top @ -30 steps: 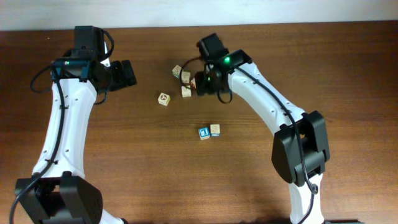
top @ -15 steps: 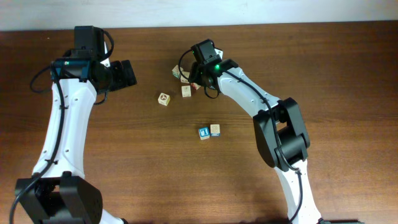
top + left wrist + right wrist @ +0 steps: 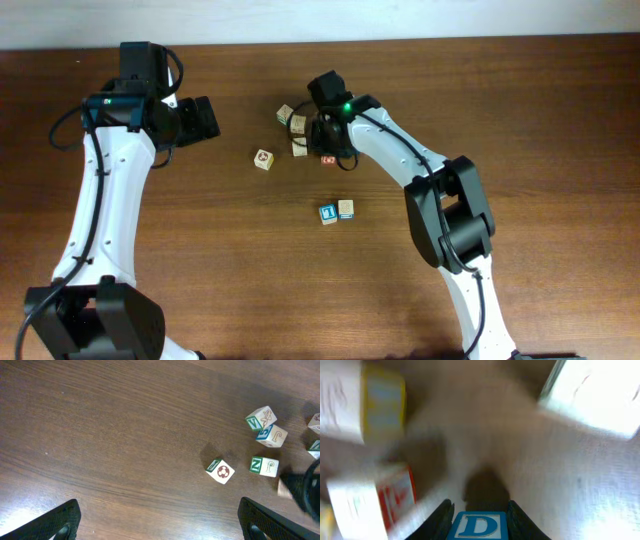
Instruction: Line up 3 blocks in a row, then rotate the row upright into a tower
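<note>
Blocks [image 3: 299, 124] in the loose cluster sat at the upper middle of the overhead frame, just left of your right gripper [image 3: 326, 135]. Its fingers pinched the two sides of a blue-lettered D block [image 3: 479, 526] at the bottom centre of the right wrist view. Your left gripper [image 3: 197, 118] hung empty with jaws spread wide, well apart at the upper left, so the right arm was clearly the nearer one; the blue-and-white block [image 3: 328, 213] and its pale neighbour [image 3: 345, 208] lay touching, lower down toward the frame's middle.
</note>
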Motion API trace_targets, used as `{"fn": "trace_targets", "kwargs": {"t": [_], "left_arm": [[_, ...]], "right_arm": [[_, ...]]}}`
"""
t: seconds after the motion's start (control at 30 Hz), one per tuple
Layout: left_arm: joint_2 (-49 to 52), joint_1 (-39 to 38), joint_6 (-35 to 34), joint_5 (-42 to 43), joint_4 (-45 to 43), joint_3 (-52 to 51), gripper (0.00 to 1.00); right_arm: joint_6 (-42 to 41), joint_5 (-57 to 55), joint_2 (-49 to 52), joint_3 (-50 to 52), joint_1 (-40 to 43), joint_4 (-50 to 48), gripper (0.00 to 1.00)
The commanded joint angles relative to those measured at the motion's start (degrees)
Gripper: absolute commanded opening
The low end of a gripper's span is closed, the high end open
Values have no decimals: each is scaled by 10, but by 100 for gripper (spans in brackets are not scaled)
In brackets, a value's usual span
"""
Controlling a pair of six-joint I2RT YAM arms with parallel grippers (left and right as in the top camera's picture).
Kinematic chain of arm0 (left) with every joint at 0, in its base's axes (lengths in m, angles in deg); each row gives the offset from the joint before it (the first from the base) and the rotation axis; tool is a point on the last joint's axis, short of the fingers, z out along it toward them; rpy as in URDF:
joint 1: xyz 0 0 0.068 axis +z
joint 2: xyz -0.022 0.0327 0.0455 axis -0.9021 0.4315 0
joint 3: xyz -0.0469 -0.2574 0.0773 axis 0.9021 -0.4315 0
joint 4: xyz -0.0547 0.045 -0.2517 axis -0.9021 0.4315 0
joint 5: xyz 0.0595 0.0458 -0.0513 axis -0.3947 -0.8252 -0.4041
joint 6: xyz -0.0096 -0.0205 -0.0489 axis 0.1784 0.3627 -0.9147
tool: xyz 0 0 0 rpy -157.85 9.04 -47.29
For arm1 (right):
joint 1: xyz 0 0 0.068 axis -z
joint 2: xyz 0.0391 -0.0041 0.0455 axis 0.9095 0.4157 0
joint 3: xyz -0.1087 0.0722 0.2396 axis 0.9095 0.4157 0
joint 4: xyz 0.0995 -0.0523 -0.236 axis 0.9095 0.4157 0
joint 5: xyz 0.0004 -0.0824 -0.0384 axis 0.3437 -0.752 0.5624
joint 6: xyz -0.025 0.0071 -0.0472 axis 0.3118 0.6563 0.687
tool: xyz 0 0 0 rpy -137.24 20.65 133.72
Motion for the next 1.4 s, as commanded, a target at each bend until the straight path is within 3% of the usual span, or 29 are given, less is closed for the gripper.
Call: {"fn": "trace_targets", "kwargs": {"t": [0.0,0.2,0.4,0.53,0.67,0.73,0.83,1.07,1.13,1.23,1.37], "left_arm": [[3,0,-6,-7,0,9,99],[3,0,-6,-7,0,9,99],[3,0,-6,-7,0,9,99],[3,0,-6,-7,0,9,99],[3,0,-6,-7,0,9,99],[3,0,-6,-7,0,9,99],[3,0,-6,-7,0,9,99],[3,0,-6,-7,0,9,99],[3,0,-6,-7,0,9,99],[3,0,-6,-7,0,9,99],[3,0,-6,-7,0,9,99]], "right_arm": [[116,96,-67,-10,-7,66,29],[134,111,-92,-6,-85,191,28],[-6,-94,-92,81,-155,145,26],[-5,-111,-91,148,-149,75,26],[-5,-116,-91,153,-141,68,27],[-5,-98,-91,153,-134,79,37],[-5,-38,-92,146,-132,93,42],[12,-26,-92,-66,-126,270,42],[12,-26,-93,-92,-111,320,35],[13,-83,-93,-37,-64,363,35],[71,-75,-93,55,27,311,34]]}}
